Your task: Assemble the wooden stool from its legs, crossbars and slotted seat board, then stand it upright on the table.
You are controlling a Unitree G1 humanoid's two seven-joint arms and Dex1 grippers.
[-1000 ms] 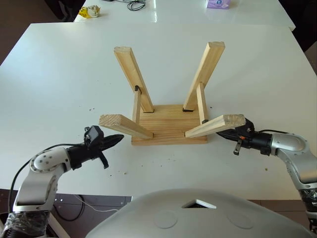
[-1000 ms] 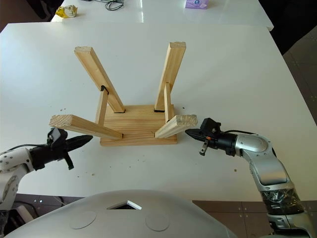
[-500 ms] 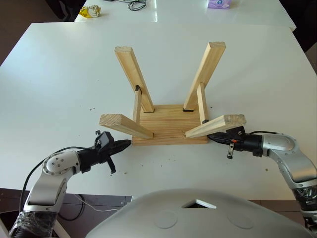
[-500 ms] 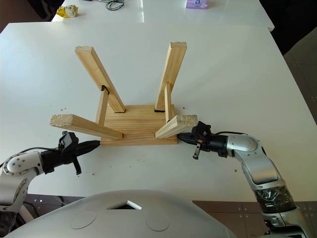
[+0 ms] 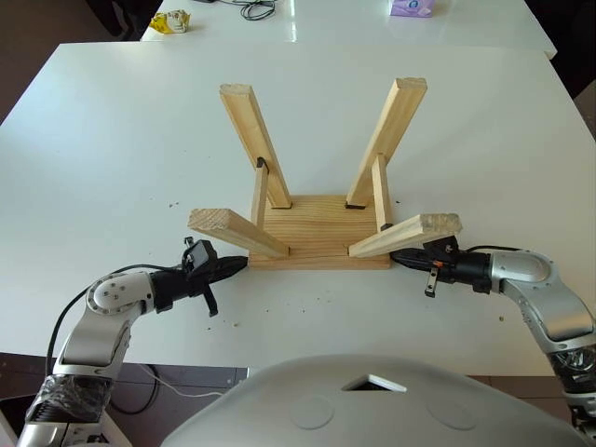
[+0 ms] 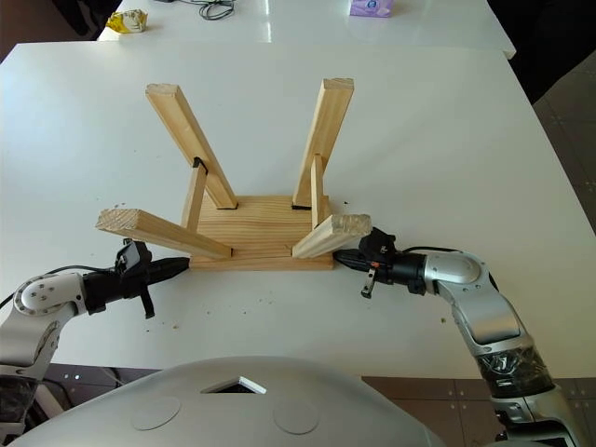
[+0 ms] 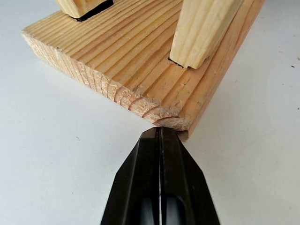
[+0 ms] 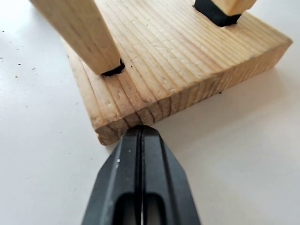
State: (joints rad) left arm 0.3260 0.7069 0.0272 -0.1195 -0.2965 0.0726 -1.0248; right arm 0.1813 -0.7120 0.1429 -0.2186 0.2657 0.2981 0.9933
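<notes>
Both arms have closed in on the seat board [image 5: 321,231], left gripper [image 5: 235,264] at its 8 o'clock corner, right gripper [image 5: 400,255] at 4 o'clock, each pinched fully together and empty

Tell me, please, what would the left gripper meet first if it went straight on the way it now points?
The near left corner of the seat board. The left gripper, shut, points right at that corner and looks almost in contact with it.
</notes>
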